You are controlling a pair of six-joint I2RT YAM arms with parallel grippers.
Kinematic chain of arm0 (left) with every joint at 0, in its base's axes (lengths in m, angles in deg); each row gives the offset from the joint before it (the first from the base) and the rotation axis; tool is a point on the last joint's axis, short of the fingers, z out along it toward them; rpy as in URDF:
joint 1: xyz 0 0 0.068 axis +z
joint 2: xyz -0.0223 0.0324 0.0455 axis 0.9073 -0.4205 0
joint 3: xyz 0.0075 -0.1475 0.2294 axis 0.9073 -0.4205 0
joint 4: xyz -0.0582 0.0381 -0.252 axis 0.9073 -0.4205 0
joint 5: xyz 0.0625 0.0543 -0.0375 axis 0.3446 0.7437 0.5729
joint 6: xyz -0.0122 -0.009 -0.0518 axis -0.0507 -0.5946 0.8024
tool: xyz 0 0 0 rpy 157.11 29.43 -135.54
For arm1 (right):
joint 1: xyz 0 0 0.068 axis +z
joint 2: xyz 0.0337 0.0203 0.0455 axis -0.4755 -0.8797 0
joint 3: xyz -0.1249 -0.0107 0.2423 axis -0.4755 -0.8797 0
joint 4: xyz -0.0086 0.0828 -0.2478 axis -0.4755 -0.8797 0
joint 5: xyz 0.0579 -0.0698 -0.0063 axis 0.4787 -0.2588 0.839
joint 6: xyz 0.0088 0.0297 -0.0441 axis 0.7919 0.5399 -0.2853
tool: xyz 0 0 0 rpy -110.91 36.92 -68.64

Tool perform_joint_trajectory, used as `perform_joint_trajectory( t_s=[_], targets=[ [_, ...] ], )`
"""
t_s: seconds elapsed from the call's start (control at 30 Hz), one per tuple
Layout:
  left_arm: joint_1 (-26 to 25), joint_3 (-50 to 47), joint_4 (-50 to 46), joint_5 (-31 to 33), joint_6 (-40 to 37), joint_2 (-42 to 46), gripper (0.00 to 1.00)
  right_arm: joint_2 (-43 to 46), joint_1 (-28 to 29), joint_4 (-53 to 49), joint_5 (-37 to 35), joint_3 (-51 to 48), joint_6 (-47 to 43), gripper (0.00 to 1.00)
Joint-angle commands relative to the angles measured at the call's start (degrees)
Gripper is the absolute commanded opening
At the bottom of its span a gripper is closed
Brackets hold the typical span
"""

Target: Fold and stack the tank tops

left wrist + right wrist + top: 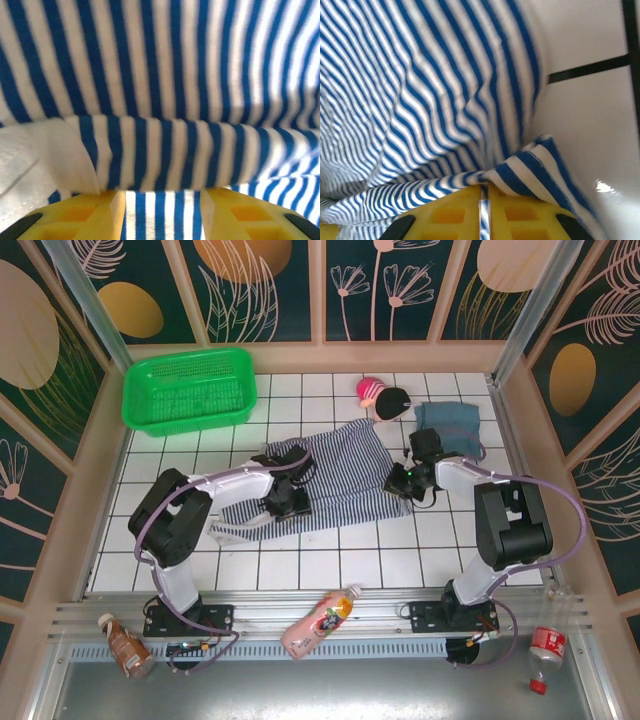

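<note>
The striped tank top point(340, 475) lies spread across the middle of the white tiled table point(330, 565). The blue-grey tank top point(450, 425) sits folded at the back right. My left gripper point(285, 502) rests on the near left part of the striped top point(160, 75). Its yellow fingers point(95, 212) stand apart, flat cloth shows between them, and a fold lies across their tips. My right gripper point(400, 480) is at the striped top's right edge. Its fingers point(450, 215) are pinched on a thin ridge of the striped cloth point(420, 100), with bare tile to the right.
A green plastic basket point(190, 388) stands at the back left. A pink-and-black toy point(382, 395) lies behind the striped top. Bottles lie along the front rail: brown point(125, 645), pink point(318, 623), and clear with a red label point(545, 648). Panel walls enclose the table.
</note>
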Motion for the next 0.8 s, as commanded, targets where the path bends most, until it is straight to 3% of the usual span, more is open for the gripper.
perform_joint_trajectory(
  t_s=[0.0, 0.23, 0.37, 0.47, 0.77],
  targets=[
    [2.07, -0.62, -1.1, 3.54, -2.91, 2.38, 0.45, -0.04, -0.21, 1.14, -3.96, 0.34, -2.43, 0.13],
    [2.65, -2.36, -2.23, 2.46, -2.95, 5.72, 0.5, 6.08, 2.16, 1.49, -2.03, 0.25, -0.63, 0.13],
    [3.18, -5.43, -4.84, 5.1, -4.62, 8.85, 0.5, 8.48, 4.65, 2.8, -0.04, -3.64, 1.42, 0.13],
    [4.57, -7.67, -6.56, 8.09, -5.72, 10.42, 0.5, 7.18, 4.83, 3.1, -0.65, -5.35, 0.49, 0.13],
    [5.87, -15.58, -6.43, 9.08, -4.25, 13.63, 0.5, 4.35, 5.02, -3.13, -5.84, -7.68, -1.2, 0.13]
  ],
)
